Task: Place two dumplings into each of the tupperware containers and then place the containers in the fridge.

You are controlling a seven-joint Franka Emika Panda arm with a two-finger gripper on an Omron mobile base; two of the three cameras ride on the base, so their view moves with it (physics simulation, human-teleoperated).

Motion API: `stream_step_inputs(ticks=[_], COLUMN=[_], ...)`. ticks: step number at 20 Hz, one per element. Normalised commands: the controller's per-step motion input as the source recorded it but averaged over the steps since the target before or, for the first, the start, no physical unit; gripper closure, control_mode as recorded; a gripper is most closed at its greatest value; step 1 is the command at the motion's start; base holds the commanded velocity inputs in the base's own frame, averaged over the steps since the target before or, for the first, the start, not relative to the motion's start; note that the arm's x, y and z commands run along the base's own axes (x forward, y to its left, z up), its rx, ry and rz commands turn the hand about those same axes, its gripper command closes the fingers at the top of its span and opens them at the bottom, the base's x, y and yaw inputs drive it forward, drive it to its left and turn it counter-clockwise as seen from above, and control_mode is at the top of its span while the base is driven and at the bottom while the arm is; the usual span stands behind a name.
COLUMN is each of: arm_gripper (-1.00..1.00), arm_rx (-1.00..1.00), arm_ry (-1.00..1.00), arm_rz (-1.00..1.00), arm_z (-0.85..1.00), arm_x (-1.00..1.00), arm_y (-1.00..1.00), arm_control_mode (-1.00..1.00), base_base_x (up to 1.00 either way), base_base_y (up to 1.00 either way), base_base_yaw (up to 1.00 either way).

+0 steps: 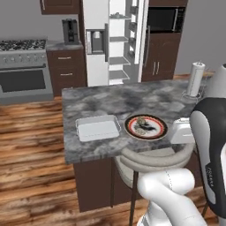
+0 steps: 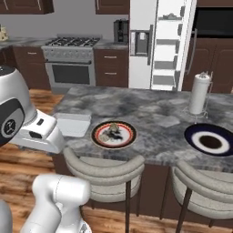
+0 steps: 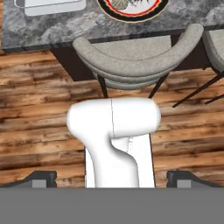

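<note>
Near counter (image 1: 88,103) front edge – white tub (image 1: 98,128) beside dumplings (image 1: 143,124) | pincer (image 3: 112,179) released

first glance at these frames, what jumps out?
The red-rimmed plate holding the dumplings sits near the front edge of the grey marble island, with the translucent white tupperware container just beside it. Behind the island, the fridge stands with a door open, its white shelves showing. Further along the island top in the right base view sit a dark blue-rimmed plate and a paper towel roll.
</note>
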Motion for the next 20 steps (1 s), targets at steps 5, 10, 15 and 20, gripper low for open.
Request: stream_step_inputs(ticks=[5,10,15,20], arm_gripper=[-1.0,-1.0,-1.0,-1.0], arm_rx=[0.0,0.0,0.02,0.03], arm_ry=[0.0,0.0,0.03,0.01], arm_rz=[0.0,0.0,0.01,0.03], arm_z=[0.0,0.0,-0.17,-0.57], arm_x=[0.0,0.0,0.98,1.0], arm_y=[0.0,0.0,-0.19,-0.23], arm_control_mode=[1.0,1.0,-1.0,-1.0], base_base_x=[0.59,0.53,0.0,0.0], base_base_y=[0.05,0.01,0.0,0.0], base_base_yaw=[-0.02,0.0,0.0,0.0])
